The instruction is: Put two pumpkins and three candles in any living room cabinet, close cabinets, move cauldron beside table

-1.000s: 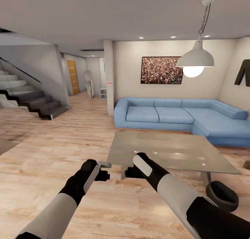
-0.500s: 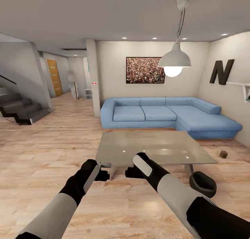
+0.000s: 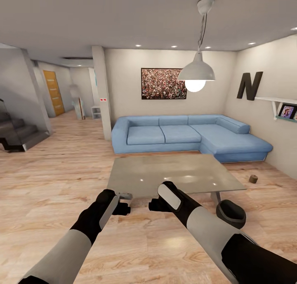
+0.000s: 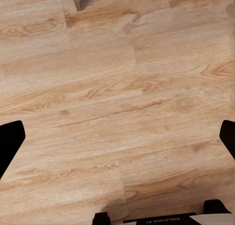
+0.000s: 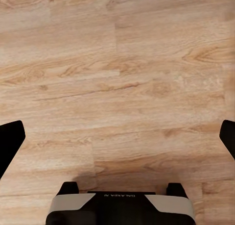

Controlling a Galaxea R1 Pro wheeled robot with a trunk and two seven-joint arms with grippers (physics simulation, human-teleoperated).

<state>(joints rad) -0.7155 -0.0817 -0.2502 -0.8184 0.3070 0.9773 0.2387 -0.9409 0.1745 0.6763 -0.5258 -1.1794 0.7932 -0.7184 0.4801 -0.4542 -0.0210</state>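
Currently listed, head view: glass-topped counter (image 3: 173, 174) at frame centre; black cauldron (image 3: 231, 213) on the wood floor (image 3: 53, 172) just beside the counter's lower-right corner; one small brown cylinder (image 3: 253, 178) on the floor at right, too small to identify; blue corner sofa (image 3: 185, 135) behind; pendant lamp (image 3: 196, 72) above. Left end effector (image 3: 123, 207) and right end effector (image 3: 153, 204) hang side by side at lower centre before the counter's near edge. Both wrist views give bare floor with black fingers (image 4: 10, 144) (image 5: 10, 141) at opposite frame edges: spread apart, empty.
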